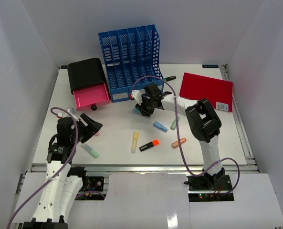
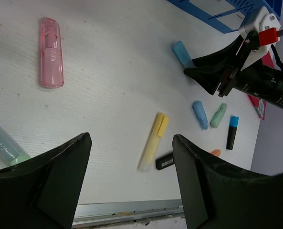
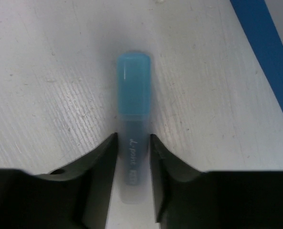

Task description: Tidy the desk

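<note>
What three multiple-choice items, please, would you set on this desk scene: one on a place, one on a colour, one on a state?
1. Where does the red folder lie?
A) at the far right of the desk
B) inside the blue rack
C) at the near left corner

2. What colour is the open drawer?
A) green
B) pink
C) yellow

3. What is the right pincer doing?
A) standing wide over bare desk
B) closed around the light-blue highlighter
C) holding the red folder

Answers:
1 A, it lies flat by the right edge.
2 B, the pulled-out drawer shows pink.
3 B, its fingers press both sides of the highlighter.
</note>
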Available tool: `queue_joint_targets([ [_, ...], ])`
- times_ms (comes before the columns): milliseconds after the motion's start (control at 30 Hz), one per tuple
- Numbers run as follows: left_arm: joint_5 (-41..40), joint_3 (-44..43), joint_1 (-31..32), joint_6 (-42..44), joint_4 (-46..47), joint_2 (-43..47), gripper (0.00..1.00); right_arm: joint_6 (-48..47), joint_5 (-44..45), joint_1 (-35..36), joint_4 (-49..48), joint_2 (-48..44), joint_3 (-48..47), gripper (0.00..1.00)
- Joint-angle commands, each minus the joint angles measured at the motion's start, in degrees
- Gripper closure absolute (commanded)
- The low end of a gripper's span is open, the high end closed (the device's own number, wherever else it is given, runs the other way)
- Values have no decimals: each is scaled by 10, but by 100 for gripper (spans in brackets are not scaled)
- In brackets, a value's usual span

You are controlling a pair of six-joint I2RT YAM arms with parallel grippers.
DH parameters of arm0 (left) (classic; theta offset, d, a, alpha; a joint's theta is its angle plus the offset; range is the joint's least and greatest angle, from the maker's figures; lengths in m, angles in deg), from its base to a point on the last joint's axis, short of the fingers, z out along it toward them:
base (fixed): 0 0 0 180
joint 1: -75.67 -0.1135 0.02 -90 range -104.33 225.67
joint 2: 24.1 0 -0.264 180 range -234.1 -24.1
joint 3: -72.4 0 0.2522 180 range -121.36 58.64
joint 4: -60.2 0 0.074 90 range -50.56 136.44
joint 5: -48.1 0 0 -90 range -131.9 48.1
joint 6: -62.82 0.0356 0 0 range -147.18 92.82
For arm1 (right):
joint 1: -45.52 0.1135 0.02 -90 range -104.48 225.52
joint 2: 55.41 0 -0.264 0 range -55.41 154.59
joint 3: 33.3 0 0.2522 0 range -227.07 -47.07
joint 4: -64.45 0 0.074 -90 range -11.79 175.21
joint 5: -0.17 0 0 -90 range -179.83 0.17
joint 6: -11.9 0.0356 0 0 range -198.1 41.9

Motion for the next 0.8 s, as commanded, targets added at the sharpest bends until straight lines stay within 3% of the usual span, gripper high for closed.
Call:
queue_joint_targets([
  [0,-10,-13,0,-3,-10,17,20,-5,5,-5,-23,1,1,71],
  [233,-17,-23,0,-1,-20,33,21,-29,-20,-5,-26,-19,19,88],
  [433,-22,-32,0,-1,-29,49,21,-129,-115,20,24,-96,-1,92],
  [600,-30,-54,0,4,-28,80,21,-206,-116,81,80,-124,-93,92],
  [767,-70,-89,0,14,-30,121,21,-220,-55,132,82,-79,-248,92],
])
